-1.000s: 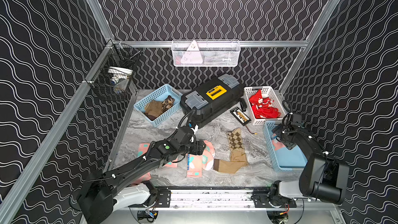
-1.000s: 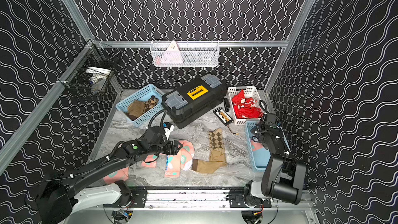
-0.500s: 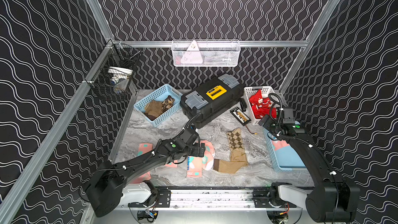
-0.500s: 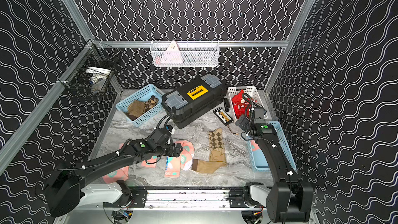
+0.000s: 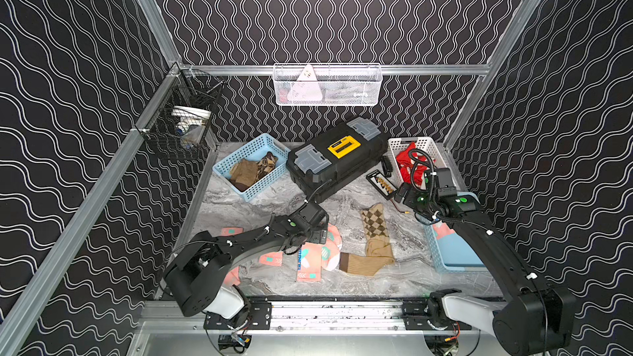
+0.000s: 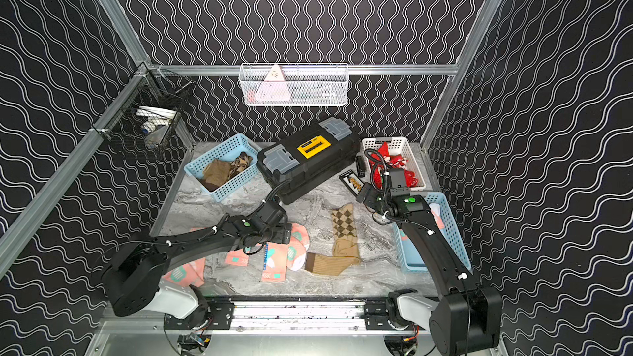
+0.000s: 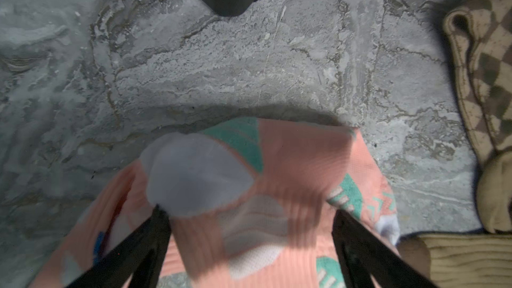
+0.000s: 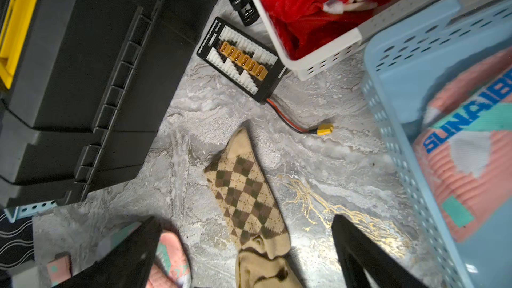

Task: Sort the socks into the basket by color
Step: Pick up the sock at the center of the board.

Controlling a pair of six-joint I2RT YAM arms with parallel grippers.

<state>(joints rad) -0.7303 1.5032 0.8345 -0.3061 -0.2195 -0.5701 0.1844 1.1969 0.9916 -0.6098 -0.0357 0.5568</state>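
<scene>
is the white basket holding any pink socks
No, the white basket shows only red socks; a pink sock lies in the blue basket beside it.

Black walls (image 5: 325, 11) printed with white wavy lines close in three sides. Aluminium rails (image 5: 428, 69) run up the corners and across the walls. A white mesh basket (image 5: 342, 94) hangs on the back rail, and a black wire basket (image 5: 178, 145) hangs on the left one. The tabletop (image 5: 260, 200) is grey with a marble pattern, evenly lit. A metal track (image 5: 335, 313) edges its front.
</scene>
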